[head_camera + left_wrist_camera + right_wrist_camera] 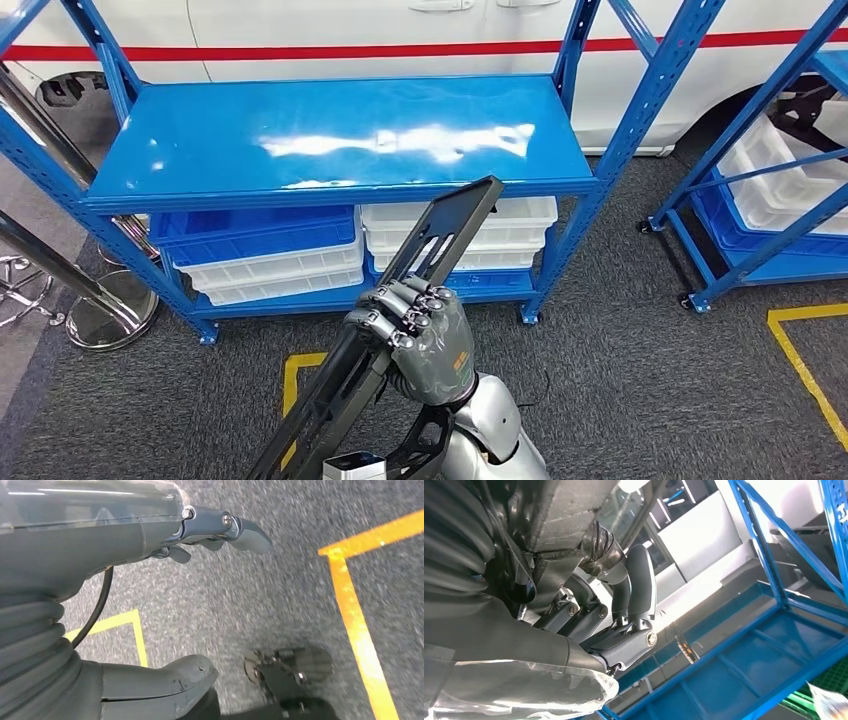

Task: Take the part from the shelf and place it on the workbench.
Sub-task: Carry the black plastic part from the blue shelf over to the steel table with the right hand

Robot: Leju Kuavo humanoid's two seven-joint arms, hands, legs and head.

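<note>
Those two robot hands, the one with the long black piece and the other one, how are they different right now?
The right robot hand is raised before the blue shelf, fingers wrapped around the long black part. The left robot hand holds nothing; its fingers are apart above the grey carpet with its yellow floor lines. Both have the same grey build with darker fingers.

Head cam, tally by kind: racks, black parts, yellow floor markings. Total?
Blue racks: 2
Black part: 1, held in the right hand
Yellow floor markings: 2
Total: 5
</note>
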